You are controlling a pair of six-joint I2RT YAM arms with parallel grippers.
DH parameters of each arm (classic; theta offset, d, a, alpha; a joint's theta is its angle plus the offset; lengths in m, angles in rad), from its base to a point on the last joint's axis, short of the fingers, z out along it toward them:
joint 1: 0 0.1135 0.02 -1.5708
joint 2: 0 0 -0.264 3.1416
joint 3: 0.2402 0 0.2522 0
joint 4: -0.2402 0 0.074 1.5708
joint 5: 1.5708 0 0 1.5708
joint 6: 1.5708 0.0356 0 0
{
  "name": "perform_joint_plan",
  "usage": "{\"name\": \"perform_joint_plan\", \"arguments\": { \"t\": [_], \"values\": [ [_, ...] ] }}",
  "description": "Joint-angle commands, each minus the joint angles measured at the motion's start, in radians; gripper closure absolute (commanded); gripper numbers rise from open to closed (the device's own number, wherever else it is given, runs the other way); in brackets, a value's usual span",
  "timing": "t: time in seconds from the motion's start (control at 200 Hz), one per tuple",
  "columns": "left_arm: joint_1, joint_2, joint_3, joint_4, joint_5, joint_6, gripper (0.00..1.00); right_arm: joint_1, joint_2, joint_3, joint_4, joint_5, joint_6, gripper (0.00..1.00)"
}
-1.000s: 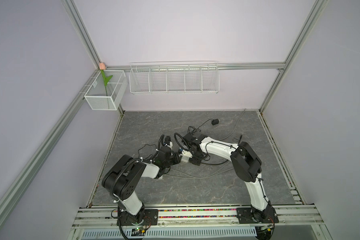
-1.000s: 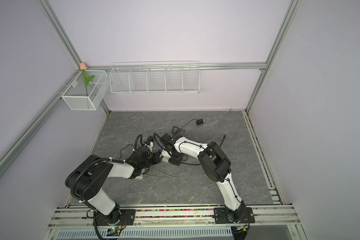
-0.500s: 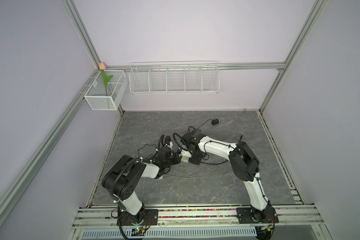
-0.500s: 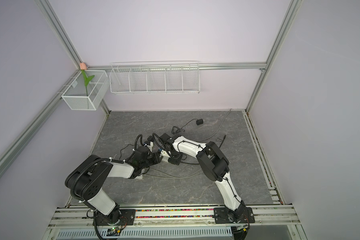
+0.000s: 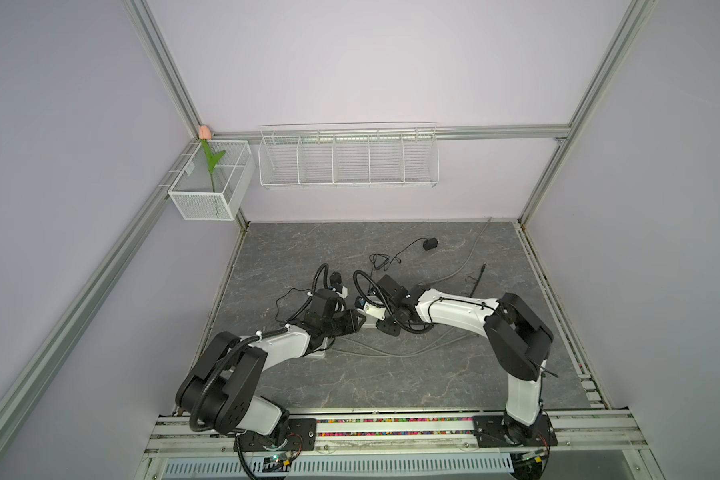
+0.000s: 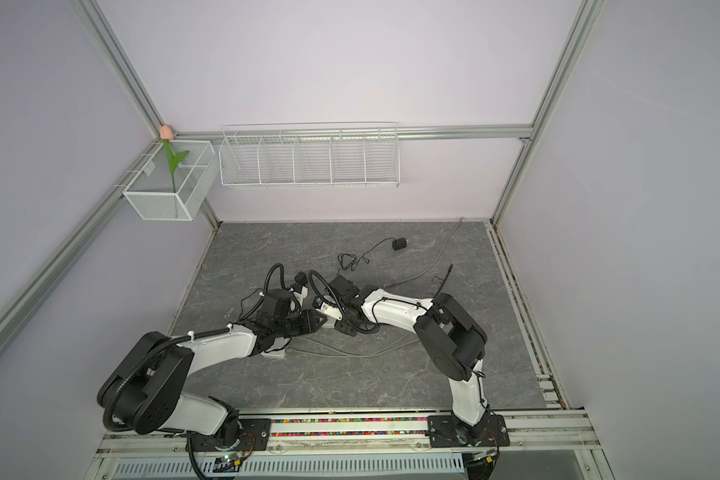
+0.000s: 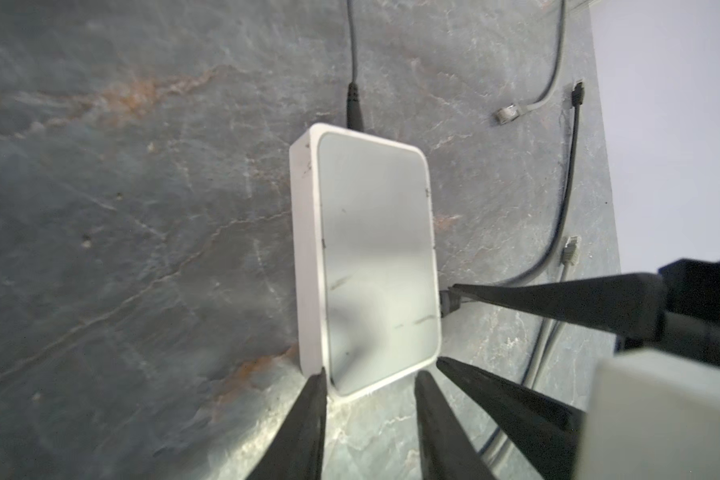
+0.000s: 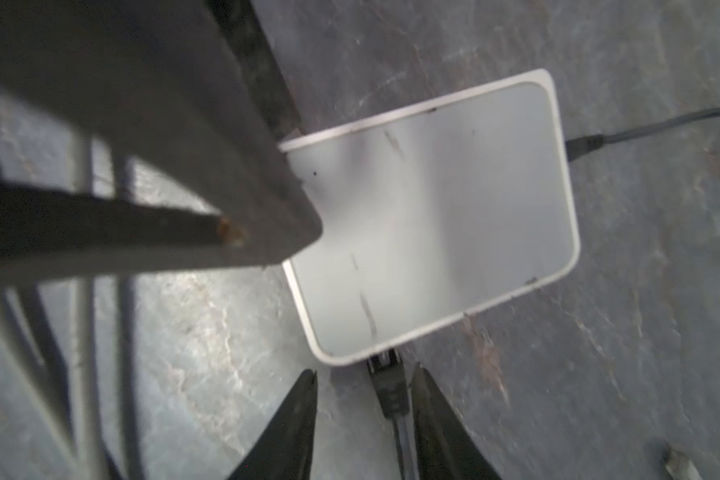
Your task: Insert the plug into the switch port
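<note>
Shifted since the earlier frame is the right arm's elbow, swung a little toward the right wall in both top views, while both wrists are kept over the middle of the table [image 5: 391, 374].

On the left, the left gripper [image 7: 371, 372] is seen closed on the near end of the white switch [image 7: 375, 257], with 1 finger at each corner, so the box is pinned flat. At the switch's far end a dark power lead [image 7: 353, 104] is already plugged in.

Further right, the plug [image 8: 387, 388] on the black cable [image 7: 568, 187] is found pushed into a port on the switch's long side, close to the held end. How deeply it is seated cannot be told.

The right gripper [image 8: 364, 371] is set around the plug with its 2 jaws parted. 1 finger lies just beside the plug and the other stands clear, so nothing is gripped. Farthest right, 2 loose grey connectors [image 7: 508, 113] are left apart from the switch.

Insertion is judged done or nearly done, and the release is the step in hand. Next, a straight retreat along the cable is called for, with no sideways drag on the plug, and the switch is best held meanwhile.
</note>
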Motion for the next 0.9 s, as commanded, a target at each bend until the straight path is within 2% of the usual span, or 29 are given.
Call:
{"name": "perform_joint_plan", "arguments": {
  "t": [0.0,0.275,0.46,0.615,0.785,0.895],
  "values": [
    [0.005,-0.095,0.042,-0.126,-0.059,0.041,0.64,-0.02,-0.113,-0.062,0.045,-0.028,0.029,0.58],
    [-0.007,-0.334,0.058,-0.271,-0.101,0.061,0.6,-0.071,-0.376,-0.203,0.124,-0.052,0.118,0.56],
    [-0.099,-0.447,0.054,-0.314,-0.168,0.067,0.55,-0.083,-0.588,-0.313,0.178,-0.082,0.191,0.54],
    [-0.178,-0.427,0.069,-0.278,-0.163,0.061,0.52,-0.091,-0.775,-0.413,0.187,-0.118,0.241,0.52],
    [-0.23,-0.362,0.114,-0.246,-0.157,0.06,0.52,-0.095,-0.987,-0.505,0.16,-0.074,0.292,0.48],
    [-0.253,-0.328,0.156,-0.233,-0.151,0.06,0.52,-0.096,-1.122,-0.557,0.135,0.006,0.327,0.37]
  ]
}}
